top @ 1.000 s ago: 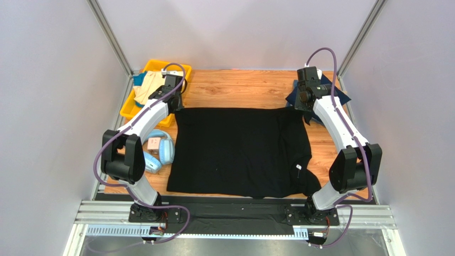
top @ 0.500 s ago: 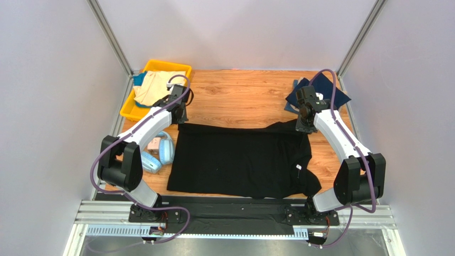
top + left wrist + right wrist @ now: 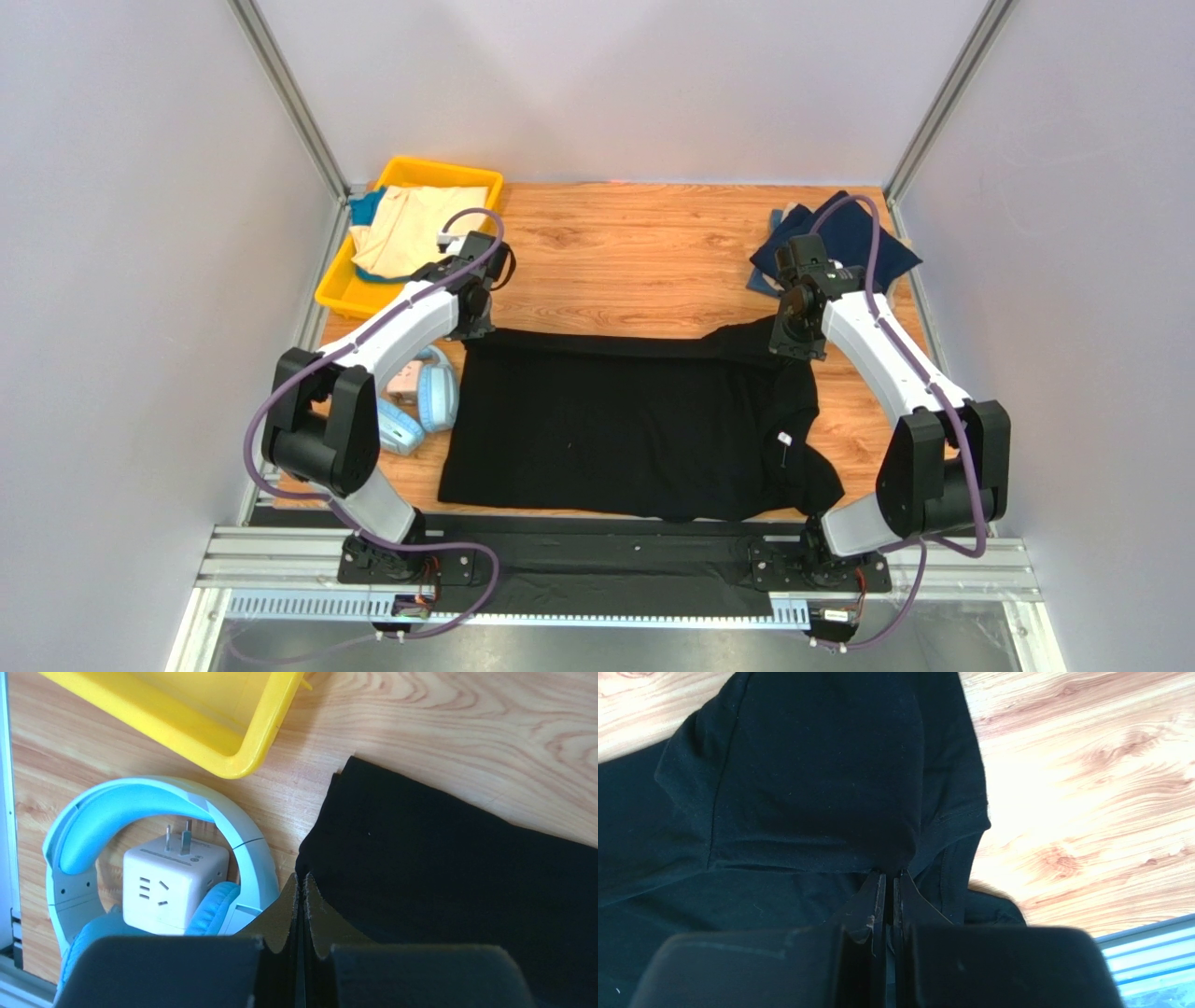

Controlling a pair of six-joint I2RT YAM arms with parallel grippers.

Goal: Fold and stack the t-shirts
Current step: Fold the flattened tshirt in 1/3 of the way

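Beige t-shirt [image 3: 400, 231] in yellow bin [image 3: 428, 171], beyond far-left corner of black t-shirt [image 3: 631, 420]. Left gripper [image 3: 300, 879] pinched tight on that corner. Black shirt spread mid-table, far edge raised, long axis left-right; a side edge lies toward bases, arms equally near. Right gripper [image 3: 889, 876] clamped on far-right corner. Navy t-shirt [image 3: 887, 249] just beyond.
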